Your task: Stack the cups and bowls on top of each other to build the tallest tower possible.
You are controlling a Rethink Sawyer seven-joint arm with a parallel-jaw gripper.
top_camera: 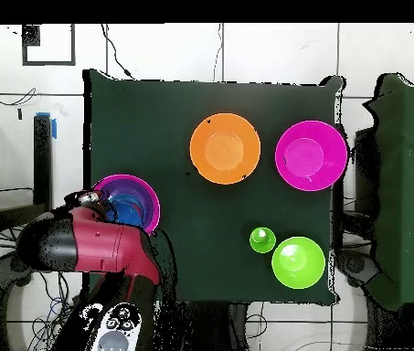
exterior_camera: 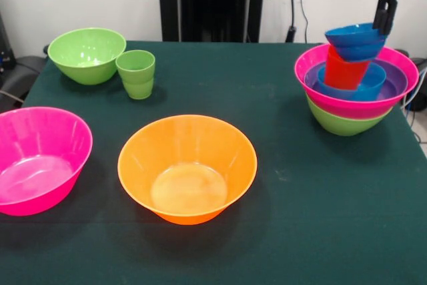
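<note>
On my front camera the fingers (exterior_camera: 384, 15) are closed on the right rim of a small blue bowl (exterior_camera: 355, 39), holding it tilted down to the left at the top of the tower (exterior_camera: 356, 91). That bowl sits on or just above the upright orange-red cup (exterior_camera: 345, 71); I cannot tell if they touch. The cup stands in a second blue bowl (exterior_camera: 373, 83), nested in a purple bowl (exterior_camera: 396, 78), a wide pink bowl (exterior_camera: 313, 58) and a green base bowl (exterior_camera: 340, 123), at the right edge of the dark green worktop (exterior_camera: 313, 198). Loose on the worktop I see an orange bowl (exterior_camera: 187, 167) in the middle, a pink bowl (exterior_camera: 40, 159) at the left, and a green bowl (exterior_camera: 87, 55) with a light green cup (exterior_camera: 137, 73) just beside it. Overhead, the red arm (top_camera: 100, 245) covers part of the tower.
</note>
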